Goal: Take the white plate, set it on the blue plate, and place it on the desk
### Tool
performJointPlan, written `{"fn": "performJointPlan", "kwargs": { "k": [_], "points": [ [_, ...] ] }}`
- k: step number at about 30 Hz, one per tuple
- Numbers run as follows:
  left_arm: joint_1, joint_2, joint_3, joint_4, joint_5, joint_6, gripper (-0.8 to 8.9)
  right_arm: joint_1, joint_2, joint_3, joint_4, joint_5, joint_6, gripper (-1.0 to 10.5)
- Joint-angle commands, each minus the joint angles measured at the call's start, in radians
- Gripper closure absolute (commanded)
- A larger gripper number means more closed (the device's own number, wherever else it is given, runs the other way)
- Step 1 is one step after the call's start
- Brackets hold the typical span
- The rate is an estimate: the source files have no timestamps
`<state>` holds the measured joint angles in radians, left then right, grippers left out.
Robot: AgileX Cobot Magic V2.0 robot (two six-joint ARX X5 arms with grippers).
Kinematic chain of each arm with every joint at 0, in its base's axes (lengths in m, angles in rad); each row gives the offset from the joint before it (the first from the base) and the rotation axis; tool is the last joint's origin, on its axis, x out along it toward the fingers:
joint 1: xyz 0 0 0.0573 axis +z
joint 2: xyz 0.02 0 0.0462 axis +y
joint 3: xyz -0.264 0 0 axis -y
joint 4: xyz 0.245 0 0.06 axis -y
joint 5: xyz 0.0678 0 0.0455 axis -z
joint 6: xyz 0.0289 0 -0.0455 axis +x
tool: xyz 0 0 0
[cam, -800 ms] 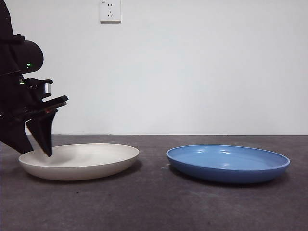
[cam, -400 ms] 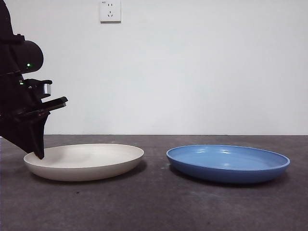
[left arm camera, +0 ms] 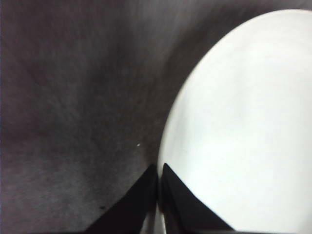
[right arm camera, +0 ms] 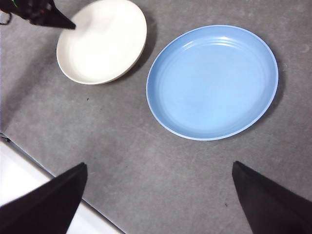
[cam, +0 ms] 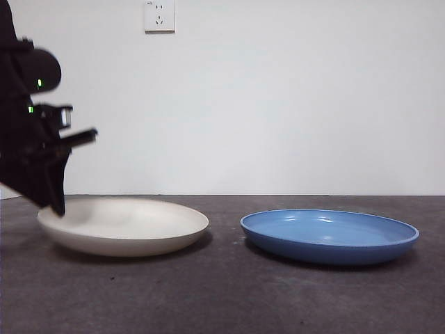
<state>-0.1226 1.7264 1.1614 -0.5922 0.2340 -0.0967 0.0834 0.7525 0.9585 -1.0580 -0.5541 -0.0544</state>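
Observation:
The white plate point(cam: 128, 226) lies on the left of the desk point(cam: 222, 292), its left edge lifted a little off the top. My left gripper point(cam: 55, 205) is shut on that left rim; in the left wrist view its jaws point(left arm camera: 158, 170) pinch the white plate's point(left arm camera: 243, 122) edge. To the right rests the blue plate point(cam: 329, 235), flat on the desk, apart from the white one. My right gripper point(right arm camera: 156, 195) hangs open high above, looking down on the blue plate point(right arm camera: 212, 81) and the white plate point(right arm camera: 102, 41).
A white wall with a socket point(cam: 159, 15) stands behind the desk. In the right wrist view a pale edge point(right arm camera: 29, 190) runs along the desk's side. Bare tabletop lies in front of both plates.
The left gripper closed on the white plate's left rim and rose slightly, tilting that edge up. The plate shifted a little to the right. The blue plate stayed put.

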Motion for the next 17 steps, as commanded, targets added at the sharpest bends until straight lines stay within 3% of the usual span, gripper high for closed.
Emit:
{"fn": "performJointPlan", "kwargs": {
  "k": [1, 7, 17],
  "points": [
    [-0.001, -0.049, 0.048, 0.007, 0.012, -0.028, 8.05, 0.002, 0.004, 0.018, 0.010, -0.003, 0.002, 4.7],
    [-0.020, -0.128, 0.097, -0.019, 0.115, -0.071, 8.05, 0.002, 0.004, 0.018, 0.010, -0.003, 0.003, 4.7],
    [-0.196, -0.146, 0.122, 0.042, 0.102, -0.134, 8.04, 0.002, 0.003, 0.018, 0.020, 0.007, 0.035, 4.7]
  ]
}}
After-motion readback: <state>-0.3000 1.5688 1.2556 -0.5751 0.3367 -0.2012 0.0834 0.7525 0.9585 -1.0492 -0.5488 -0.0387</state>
